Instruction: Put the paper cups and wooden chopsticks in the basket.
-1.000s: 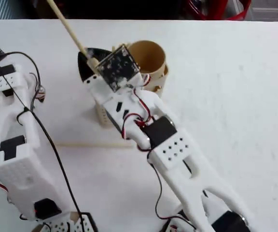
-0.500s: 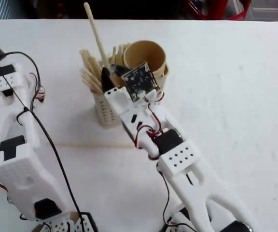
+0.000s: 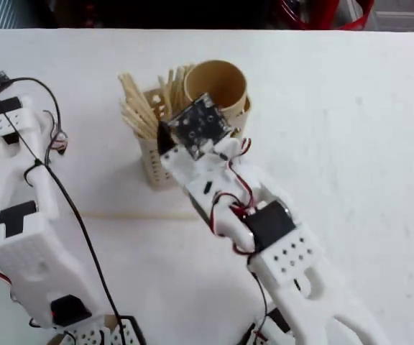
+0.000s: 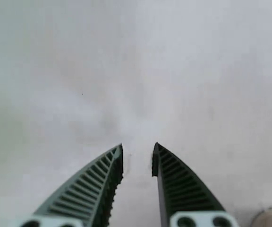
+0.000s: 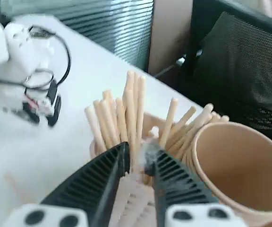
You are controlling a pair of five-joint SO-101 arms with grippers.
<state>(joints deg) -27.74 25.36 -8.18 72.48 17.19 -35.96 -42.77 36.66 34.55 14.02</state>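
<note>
From above, the right gripper [image 3: 165,136] sits over the basket [image 3: 153,169], which stands toward 11 o'clock on the table [image 3: 351,129]. A second ago it carried a chopstick slanting out toward 11 o'clock, and half a second ago that stick stood nearly upright over the basket. Now it has dropped in among the chopsticks [image 3: 141,104] fanned on the basket's 10 o'clock side, with the paper cups [image 3: 218,83] nested on its 2 o'clock side. One loose chopstick [image 3: 131,214] lies flat on the table at the basket's 6 o'clock, so the job looks nearly done, with that stick the only piece left. The left arm [image 3: 16,215] rests at 9 o'clock, well apart. In the left wrist view, the left gripper [image 4: 137,158] hangs over bare table, jaws a little apart with nothing between them. In the right wrist view, the right gripper [image 5: 138,163] is right at the bundle, beside a cup. Whether it grips a stick or has let go, I cannot tell.
</note>
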